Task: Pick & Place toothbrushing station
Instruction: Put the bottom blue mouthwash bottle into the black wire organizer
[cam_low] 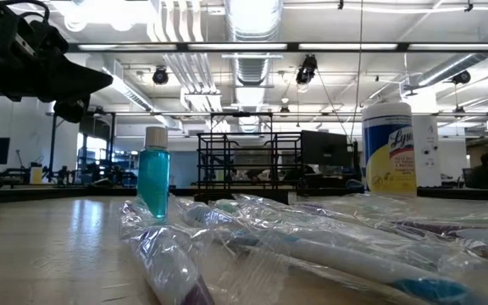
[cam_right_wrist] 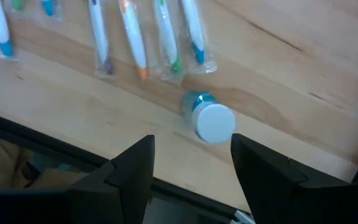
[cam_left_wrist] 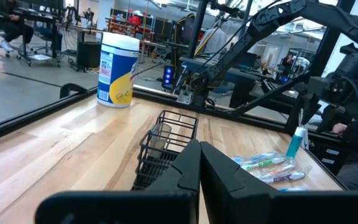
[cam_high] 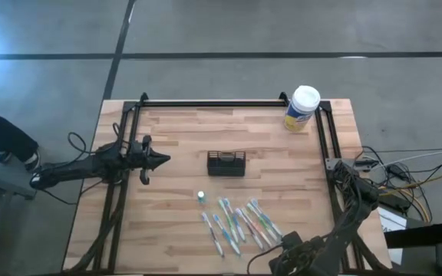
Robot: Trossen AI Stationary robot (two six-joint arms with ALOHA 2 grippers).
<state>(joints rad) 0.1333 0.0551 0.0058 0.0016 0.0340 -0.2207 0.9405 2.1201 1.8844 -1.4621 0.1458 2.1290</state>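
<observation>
From above, you see the toothbrushing station (cam_high: 226,163), a small black wire-mesh holder, sitting alone near the middle of the wooden table (cam_high: 183,130). The left gripper (cam_high: 162,159) points at it from the left side, a short way off and not touching, with its fingers pressed together. Your left wrist view confirms this: the two dark fingers (cam_left_wrist: 219,180) meet in a closed wedge, and the holder (cam_left_wrist: 164,146) stands just beyond their tip, seemingly empty.

The overhead picture shows the right gripper (cam_high: 294,249) only as a dark mass at the near edge of the table, beside the toothbrushes, too dim to read. Turn to the right wrist view for its state: the fingers (cam_right_wrist: 132,171) stand wide apart with nothing between them, looking down over the table edge at a small blue bottle (cam_right_wrist: 206,118) with a white cap, standing upright.

The wrapped toothbrushes (cam_high: 240,222) lie in a loose fan between the holder and the near edge; from above the bottle (cam_high: 201,196) stands just at their far left side. The low view shows their clear plastic wrappers (cam_low: 312,241) close up, and the bottle (cam_low: 153,180) upright behind them.

A white-lidded canister (cam_high: 302,108) with a yellow label stands at the far right corner, well apart from everything; the left wrist view shows it (cam_left_wrist: 116,70) beyond the holder.
</observation>
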